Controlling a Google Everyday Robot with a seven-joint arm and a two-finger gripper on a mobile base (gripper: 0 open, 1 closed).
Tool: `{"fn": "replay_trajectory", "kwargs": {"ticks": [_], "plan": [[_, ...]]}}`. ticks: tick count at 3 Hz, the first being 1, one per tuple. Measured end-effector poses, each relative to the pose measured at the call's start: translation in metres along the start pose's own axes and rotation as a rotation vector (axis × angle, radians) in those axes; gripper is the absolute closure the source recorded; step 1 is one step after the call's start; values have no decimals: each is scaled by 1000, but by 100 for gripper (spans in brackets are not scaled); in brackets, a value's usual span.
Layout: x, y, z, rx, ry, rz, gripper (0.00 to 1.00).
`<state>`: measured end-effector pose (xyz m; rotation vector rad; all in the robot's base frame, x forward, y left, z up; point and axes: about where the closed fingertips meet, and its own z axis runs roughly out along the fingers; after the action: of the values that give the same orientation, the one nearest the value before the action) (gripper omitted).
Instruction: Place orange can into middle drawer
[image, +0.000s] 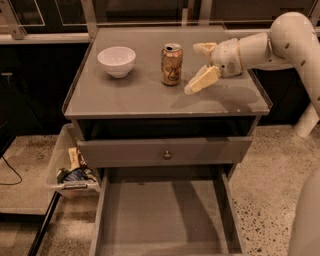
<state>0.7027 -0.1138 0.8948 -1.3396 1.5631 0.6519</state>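
Observation:
The orange can (171, 64) stands upright on the grey cabinet top (150, 97), near its middle. My gripper (197, 67) is open, just right of the can, its two pale fingers (201, 81) spread apart and pointing left at it without touching. The white arm reaches in from the right. The middle drawer (165, 220) is pulled out wide at the bottom, its flat grey floor bare. Above it is a shut drawer front with a small round knob (167, 155).
A white bowl (116, 61) sits on the cabinet top to the left of the can. A clear bin with packets (70, 167) stands on the floor left of the cabinet. Speckled floor lies on the right.

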Motion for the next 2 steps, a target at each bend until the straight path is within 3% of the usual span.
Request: {"fn": "replay_trajectory", "kwargs": {"ticks": [2], "plan": [[8, -26, 33, -44, -25, 52, 0]]}}
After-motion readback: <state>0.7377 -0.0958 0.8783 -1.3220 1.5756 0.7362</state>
